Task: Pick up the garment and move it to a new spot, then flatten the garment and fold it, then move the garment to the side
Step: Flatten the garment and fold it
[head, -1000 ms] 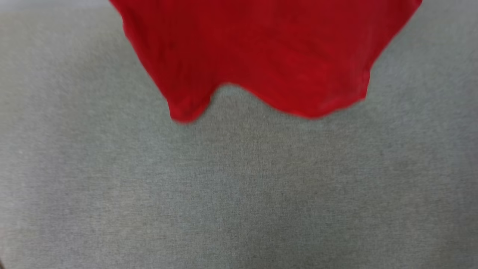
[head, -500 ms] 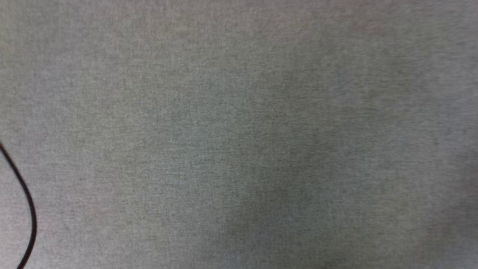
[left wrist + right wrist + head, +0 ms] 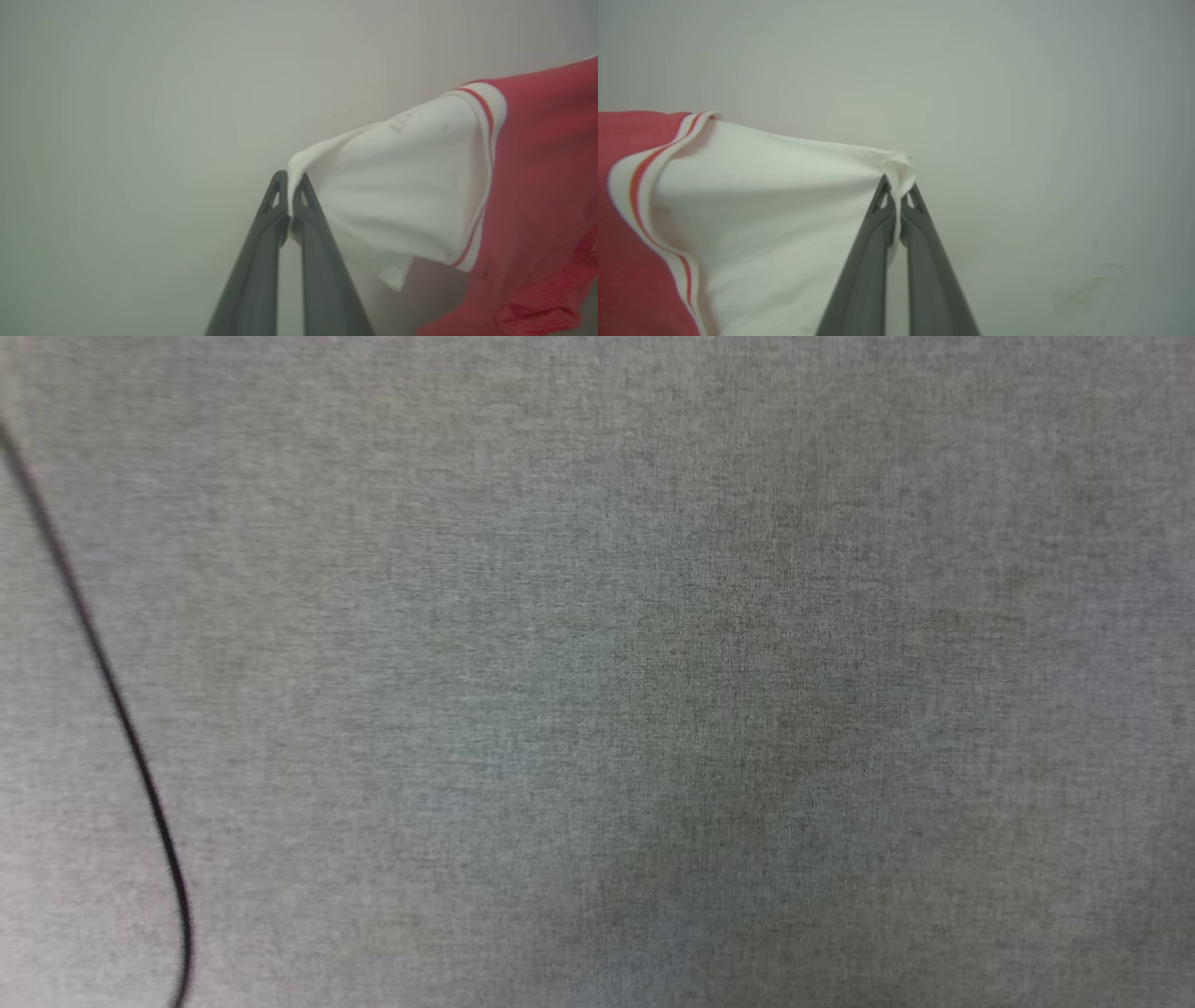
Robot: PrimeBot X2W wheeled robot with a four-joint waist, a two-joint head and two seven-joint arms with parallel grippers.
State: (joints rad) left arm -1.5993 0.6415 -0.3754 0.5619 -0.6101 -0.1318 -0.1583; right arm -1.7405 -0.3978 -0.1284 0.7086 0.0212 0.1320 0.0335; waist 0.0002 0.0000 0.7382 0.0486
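Entry, head camera first. Grey woven surface (image 3: 653,616) spans the frame, with a darker patch toward 6 o'clock. 1 s ago a red hem hung over this grey at 12 o'clock. The whole picture has shifted since, so I log a camera move, and a move of the cloth too.

The garment (image 3: 537,186) hangs in the air between my 2 arms. In the left wrist view its red body sits at 3 to 5 o'clock. In the right wrist view the red sits at 8 to 9 o'clock (image 3: 621,261). Behind it is a pale blank background (image 3: 140,116).

White sleeve (image 3: 402,196), left wrist view: pulled taut from the red body toward centre. The other white sleeve (image 3: 775,210), right wrist view: likewise taut.

Left gripper (image 3: 292,179): jaws pressed together on the edge of the white sleeve, cloth bunched at the tips. Right gripper (image 3: 899,186): jaws together on the edge of the other white sleeve, a small fold standing above the tips.

Black cable (image 3: 112,700): runs from 10 o'clock down to 7 o'clock. 0.5 s ago it curved lower, at 8 o'clock.

Striped trim (image 3: 486,112): red and white, at the sleeve seam.
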